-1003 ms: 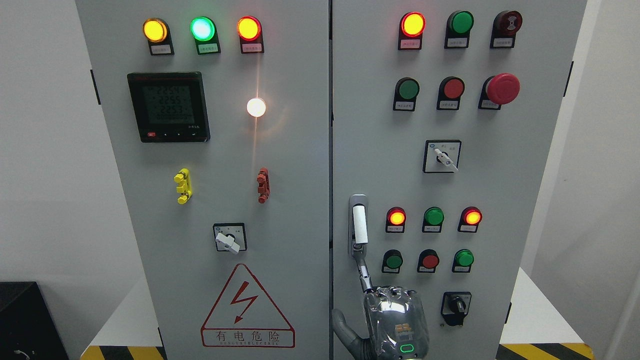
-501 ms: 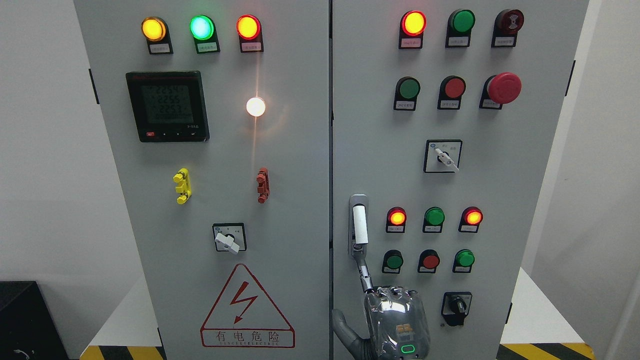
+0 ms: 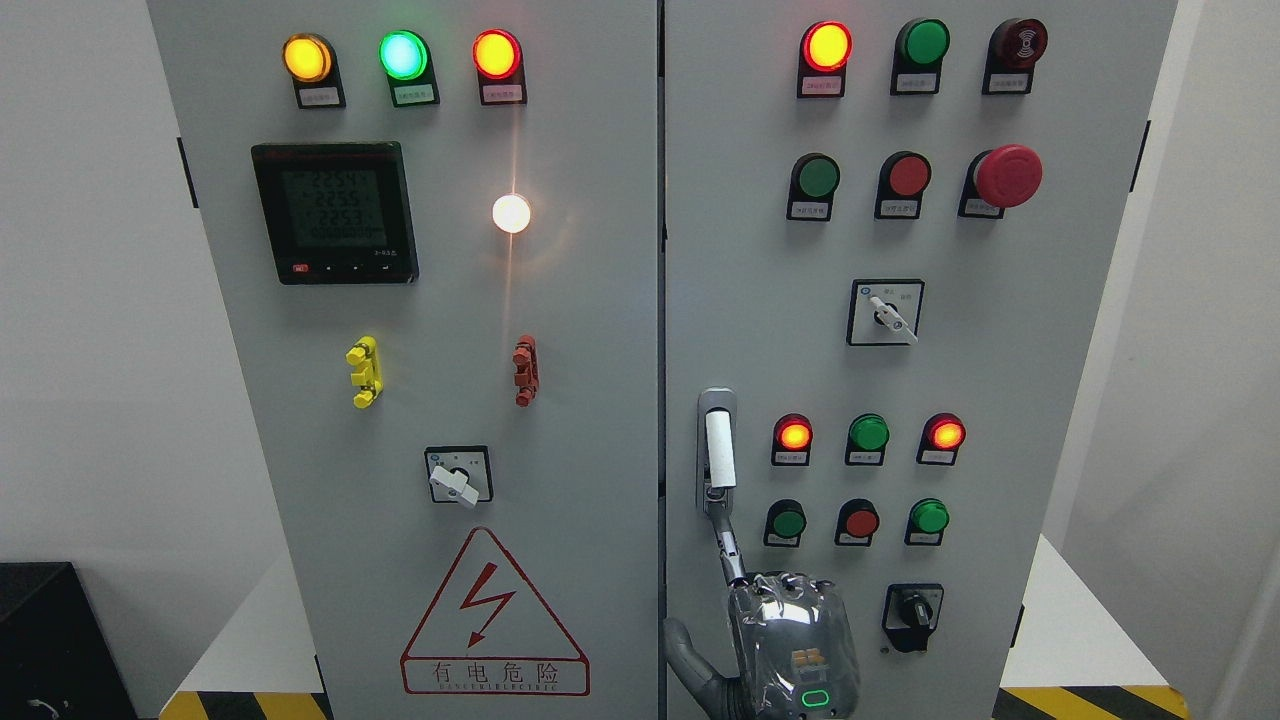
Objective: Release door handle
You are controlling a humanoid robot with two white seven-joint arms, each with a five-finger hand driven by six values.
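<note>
The door handle (image 3: 719,447) is a white upright bar in a grey recessed plate at the left edge of the cabinet's right door (image 3: 1000,380). My right hand (image 3: 742,592), silver-backed, comes up from the bottom edge just below it. Its index finger (image 3: 730,550) points upward, with the tip touching the handle's lower end. The thumb (image 3: 684,648) sticks out to the left, over the seam between the doors. No finger wraps around the bar. The left arm does not show.
Both doors look closed and flush. Lit lamps and push buttons (image 3: 866,434) sit right of the handle, with a black rotary switch (image 3: 912,606) near my hand. A red mushroom button (image 3: 1008,175) protrudes higher up. The left door carries a meter (image 3: 335,212) and a warning triangle (image 3: 494,615).
The view shifted very slightly a second ago. The hand and the handle stand as before.
</note>
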